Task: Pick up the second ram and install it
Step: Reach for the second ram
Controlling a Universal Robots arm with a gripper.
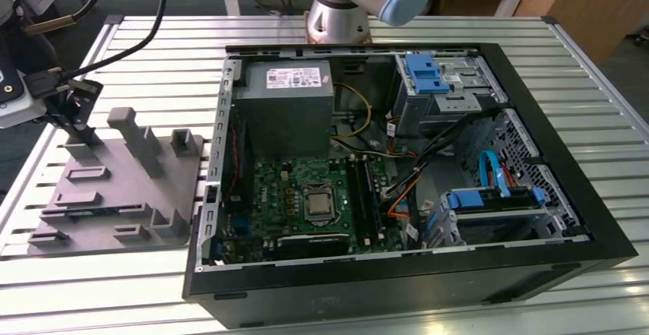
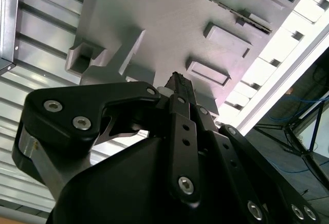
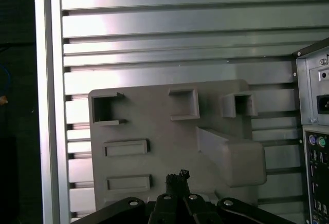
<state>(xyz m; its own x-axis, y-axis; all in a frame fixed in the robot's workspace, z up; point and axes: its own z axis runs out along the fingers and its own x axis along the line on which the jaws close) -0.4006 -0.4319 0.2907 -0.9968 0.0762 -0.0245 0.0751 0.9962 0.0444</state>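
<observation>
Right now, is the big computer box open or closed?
Open. The computer case lies with its side cover off, so in the exterior view you look straight in at the green motherboard.

Holder tray [image 1: 112, 198] on the table [image 1: 568, 69] at the exterior view's left, fingers [image 3: 177, 180] above it, computer case [image 1: 406, 168] to its right.

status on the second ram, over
End effector shut, hovering over gray moulded holder tray. Thin dark greenish-blue ram strip lies on tray, not gripped. Upright posts close beside end effector.
</observation>
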